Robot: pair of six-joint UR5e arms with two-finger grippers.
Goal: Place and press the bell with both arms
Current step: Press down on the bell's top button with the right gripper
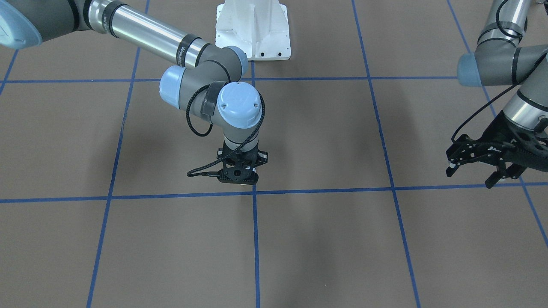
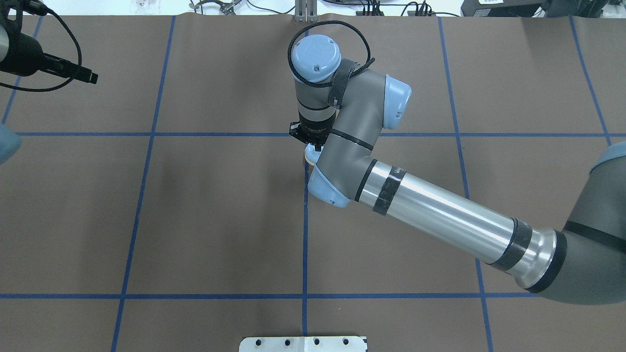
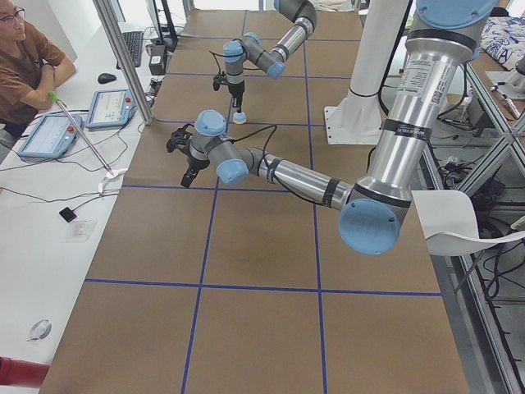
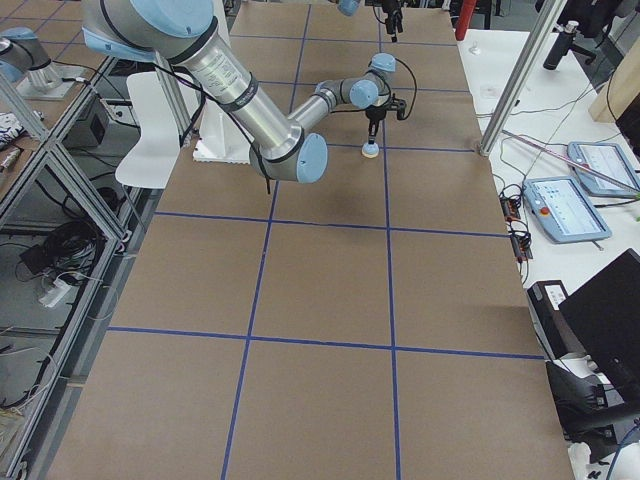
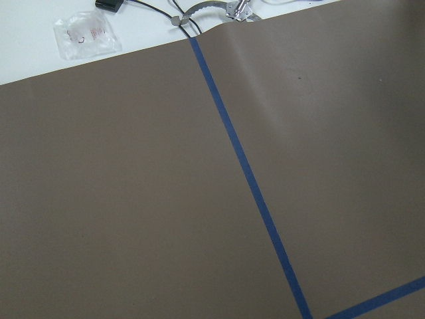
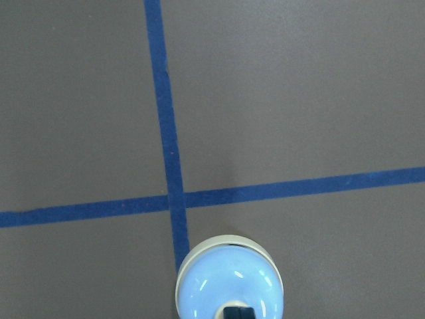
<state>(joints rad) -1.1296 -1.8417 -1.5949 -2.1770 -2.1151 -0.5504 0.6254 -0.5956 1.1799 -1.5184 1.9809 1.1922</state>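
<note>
The bell [image 6: 229, 282] has a light blue dome and a cream rim, and it stands by a crossing of blue tape lines near the table's middle. It also shows in the overhead view [image 2: 310, 154] and in the two side views [image 4: 370, 150] [image 3: 239, 117]. My right gripper [image 1: 242, 179] points straight down over the bell. Its black fingertips [image 6: 238, 312] are closed at the button and hide it. My left gripper [image 1: 469, 179] is open and empty, and it hovers far off at the table's left side. The left wrist view shows mostly bare mat.
The white bolted pedestal [image 1: 252, 30] stands at the robot's edge of the table. Blue tape lines [image 2: 305, 220] divide the brown mat into squares. An operator [image 3: 25, 57] sits by tablets beyond the far edge. A small plastic bag [image 5: 86, 33] lies off the mat.
</note>
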